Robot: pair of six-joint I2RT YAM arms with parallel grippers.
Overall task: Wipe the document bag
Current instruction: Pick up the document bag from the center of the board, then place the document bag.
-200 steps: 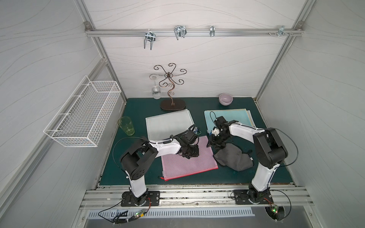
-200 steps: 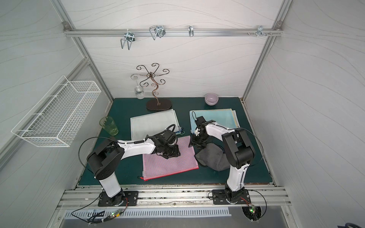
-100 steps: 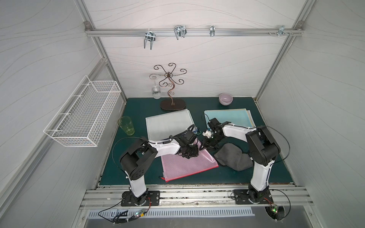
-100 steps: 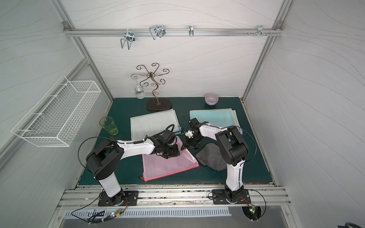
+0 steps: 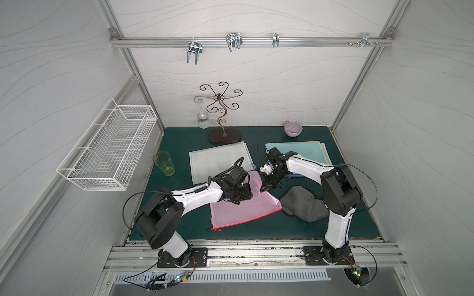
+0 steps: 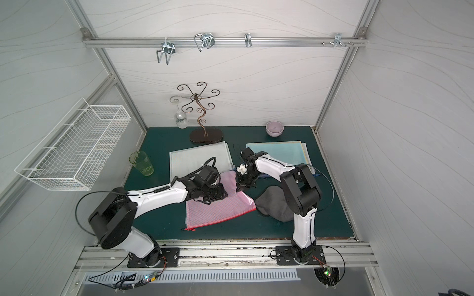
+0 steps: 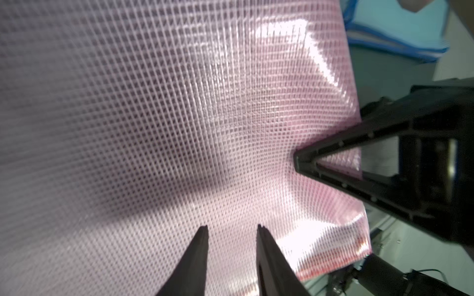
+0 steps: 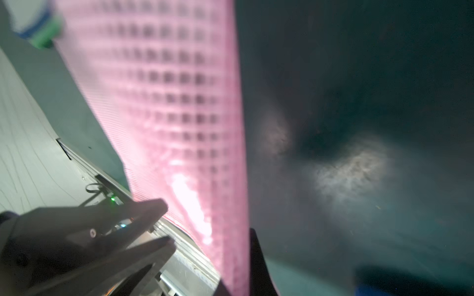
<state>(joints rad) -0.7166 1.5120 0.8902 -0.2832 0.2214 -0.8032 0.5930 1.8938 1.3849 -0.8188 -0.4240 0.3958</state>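
a green mat [image 5: 256, 230] fills the middle of a top view, with a pink bag [image 5: 243, 210] at its centre, long axis slanting up to the right, and a grey cloth [image 5: 302, 202] against its right end. the right gripper [image 5: 265, 185], nearer the cloth, is clamped on the bag's upper right edge. the left gripper [image 7: 232, 228] sits over the bag's upper middle, jaws narrowly apart.

Pink document bag [image 7: 154, 102]: glossy plastic, woven grid reinforcement, specular glare. Grey cloth [image 5: 300, 202]: matt, soft nap. Desk [image 5: 256, 233]: matt dark green.
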